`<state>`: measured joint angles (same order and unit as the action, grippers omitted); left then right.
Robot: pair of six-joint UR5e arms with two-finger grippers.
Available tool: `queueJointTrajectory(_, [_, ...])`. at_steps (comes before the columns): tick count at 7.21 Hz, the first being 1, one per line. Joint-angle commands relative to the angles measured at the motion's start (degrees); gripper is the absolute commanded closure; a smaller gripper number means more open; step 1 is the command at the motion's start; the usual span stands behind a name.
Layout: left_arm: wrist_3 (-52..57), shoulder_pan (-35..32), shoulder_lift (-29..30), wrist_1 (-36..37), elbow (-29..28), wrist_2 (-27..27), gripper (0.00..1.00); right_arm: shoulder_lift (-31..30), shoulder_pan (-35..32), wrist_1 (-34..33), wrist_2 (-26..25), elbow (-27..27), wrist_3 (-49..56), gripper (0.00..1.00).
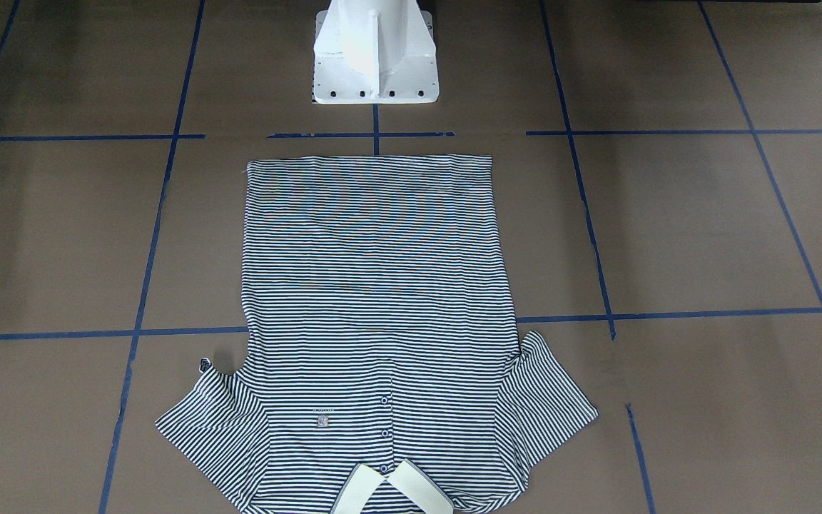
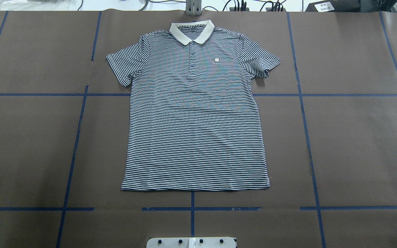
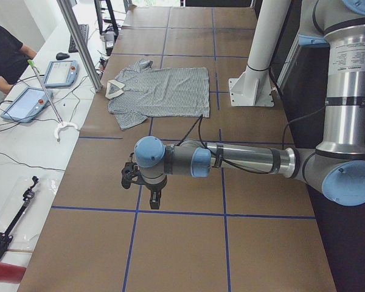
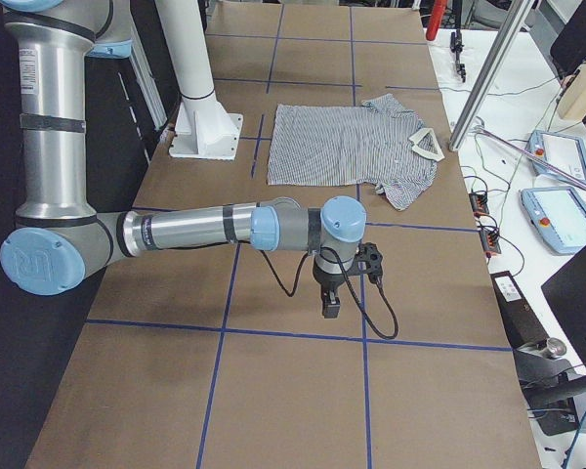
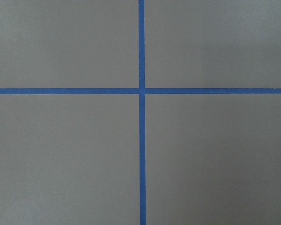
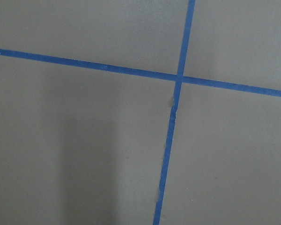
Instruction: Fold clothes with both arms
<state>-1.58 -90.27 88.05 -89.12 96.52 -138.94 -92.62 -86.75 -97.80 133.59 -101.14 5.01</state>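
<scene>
The left fingers [image 3: 153,199] point down over bare counter [image 2: 357,144], left of centre in the left side view; I cannot tell whether they are wide or narrow. The same holds for the right fingers [image 4: 330,305], over bare counter, mid-frame in the right side view. The polo shirt [image 2: 195,120] lies spread flat, front up, centre of the overhead view, collar [image 2: 192,32] at the top, well apart from both.

2 silver-grey arms [image 3: 249,159], pale blue joint caps [image 3: 151,152], black cables [image 3: 199,125].
</scene>
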Motion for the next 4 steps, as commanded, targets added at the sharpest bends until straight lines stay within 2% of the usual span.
queueJointTrajectory(1, [0.0, 0.0, -0.24, -1.48, 1.11, 0.07, 0.0, -0.02, 0.0, 0.24, 0.0, 0.06, 0.0, 0.0])
queueJointTrajectory(4, [-0.18, 0.0, -0.16, -1.58, 1.82, -0.2, 0.0, -0.02, 0.0, 0.16, 0.18, 0.07, -0.44, 0.0])
